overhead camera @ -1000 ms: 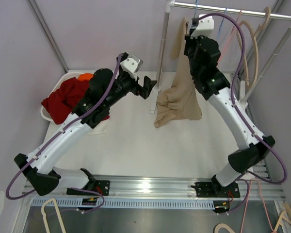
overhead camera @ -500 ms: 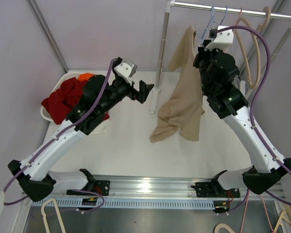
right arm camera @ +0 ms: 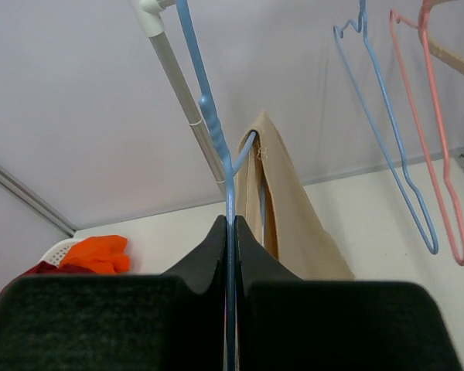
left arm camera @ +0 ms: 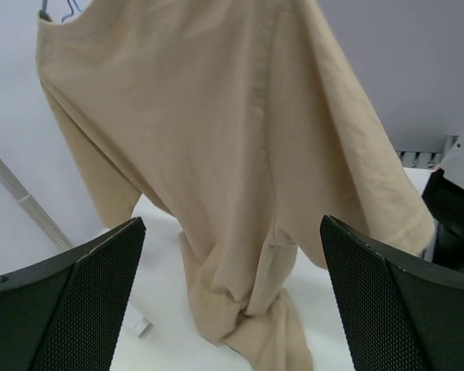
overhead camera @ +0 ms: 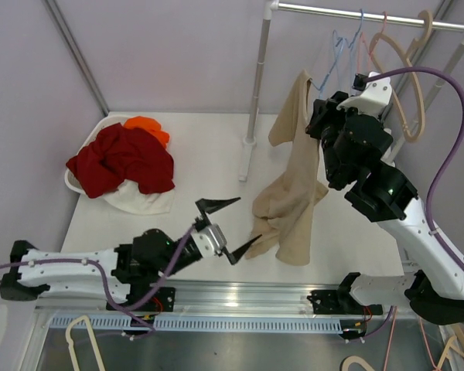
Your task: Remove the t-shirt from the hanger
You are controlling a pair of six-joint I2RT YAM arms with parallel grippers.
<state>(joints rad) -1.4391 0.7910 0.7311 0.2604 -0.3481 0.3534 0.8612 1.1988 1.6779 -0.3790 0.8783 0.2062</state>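
A tan t-shirt point(overhead camera: 294, 182) hangs from a light blue wire hanger point(overhead camera: 317, 77), and its lower end lies crumpled on the white table. My right gripper point(overhead camera: 320, 110) is raised beside the shirt's top and is shut on the hanger. In the right wrist view the fingers point(right arm camera: 209, 247) pinch the hanger's wire point(right arm camera: 216, 127), with the shirt point(right arm camera: 290, 209) draped just beyond. My left gripper point(overhead camera: 226, 226) is high above the table near the front edge, wide open and empty, just left of the shirt's hem. In the left wrist view the shirt point(left arm camera: 216, 139) fills the space ahead of the left gripper point(left arm camera: 230, 224).
A white clothes rack has a pole point(overhead camera: 257, 93) and a top rail point(overhead camera: 356, 14) carrying blue point(overhead camera: 342, 46), pink and tan hangers point(overhead camera: 406, 69). Red clothes point(overhead camera: 120, 158) and an orange cloth point(overhead camera: 147, 125) sit in a white basket point(overhead camera: 71, 182) at the left. Loose hangers point(overhead camera: 85, 340) lie below the table edge.
My left arm has moved from beside the rack pole toward the front edge, still open. My right arm has moved toward the front with the hanger, dragging the shirt nearer.
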